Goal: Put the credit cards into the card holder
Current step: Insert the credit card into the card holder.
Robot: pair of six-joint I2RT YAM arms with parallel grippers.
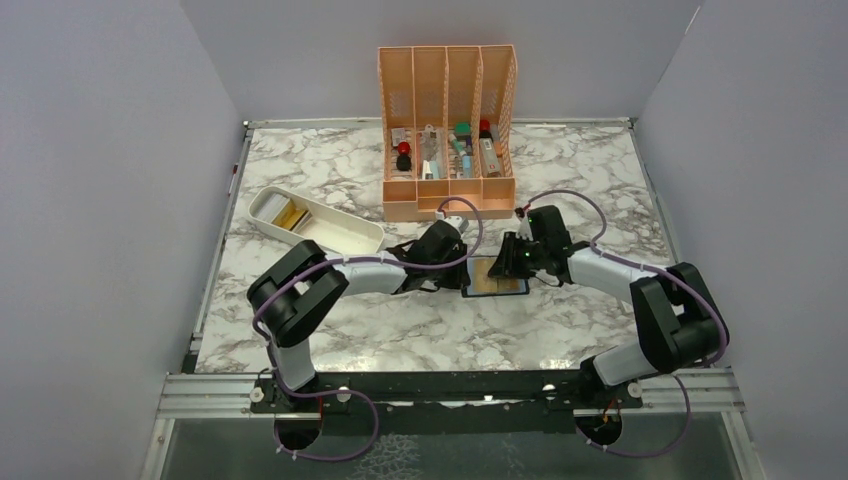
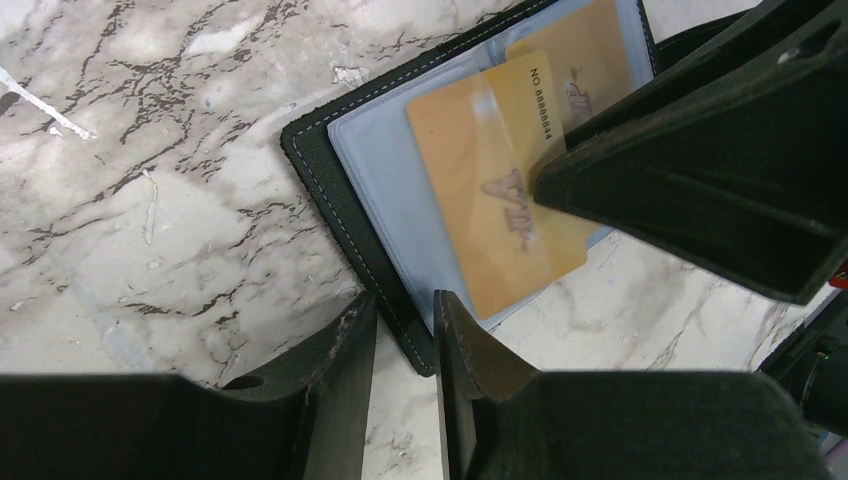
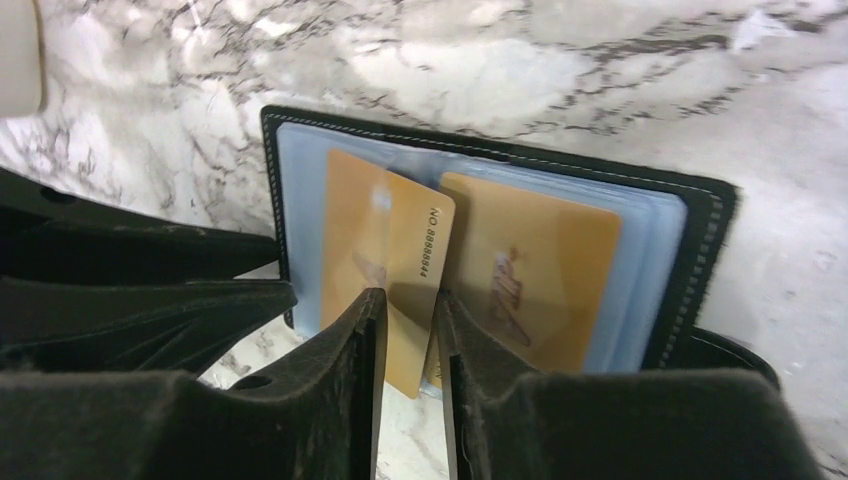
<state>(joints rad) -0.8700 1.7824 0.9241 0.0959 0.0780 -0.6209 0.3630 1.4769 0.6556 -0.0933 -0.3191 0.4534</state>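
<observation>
Both sets of jaws are partly open, with nothing pinched between them. The black edge of the card holder [image 2: 312,175] is just at the fingertips of the left gripper [image 2: 405,312], which are held a little apart. A gold card [image 3: 398,240] is pushed by the fingers of the right gripper [image 3: 408,312], without being gripped.

All of this is set on a marble table [image 1: 580,330]. At the back of the table an orange organiser [image 1: 447,80] is stood upright, and small things are kept in its four slots. To the left of it a white tray [image 1: 335,228] is laid slantwise, and something yellow [image 1: 291,214] is seen near its left end.

The card holder is laid open and flat in the middle of the table, between the two grippers. Its bluish pockets are turned up. Seen from the right wrist, the gold card is pushed partway into the left pocket, and its right side is left sticking out past the edge. A number is printed along one side of it. A second gold card [image 3: 530,262] is tucked into the right pocket, just beside the first.
</observation>
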